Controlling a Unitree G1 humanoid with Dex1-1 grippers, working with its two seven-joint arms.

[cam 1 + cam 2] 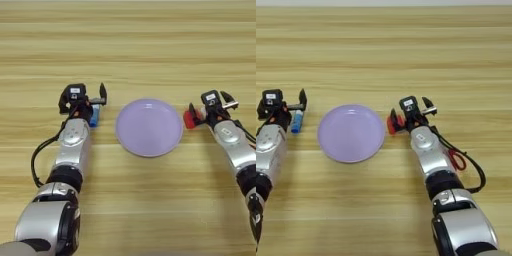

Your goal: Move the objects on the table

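Lavender round plate (149,127) sits mid-tabletop (130,45), between the two arms; nothing lies in it, its inside is bare and glossy; no other container shows.

Blue-and-white cylinder (297,121) lies on its side on the tabletop just left of the plate, apart from the rim; long axis runs roughly toward and away from the robot, slightly tilted; white band at the far end, blue toward the near end. Left gripper (82,102) is right over it; jaws spread, one black finger (103,92) sticking up on the plate side, the other on the outer side; cylinder sits below and between them, partly hidden by the wrist; cannot tell whether any finger touches it.

Small red cube (190,119) sits at the plate's right edge, very near the rim, not on the plate; orientation hard to read, partly covered. Right gripper (409,114) is at the cube; one finger at the cube's side, the other (427,104) raised to the right; jaws look apart; contact with the cube cannot be told.

Red scissor-like handle loops (457,160) lie on the tabletop beside the right forearm, partly behind a black cable (476,172).
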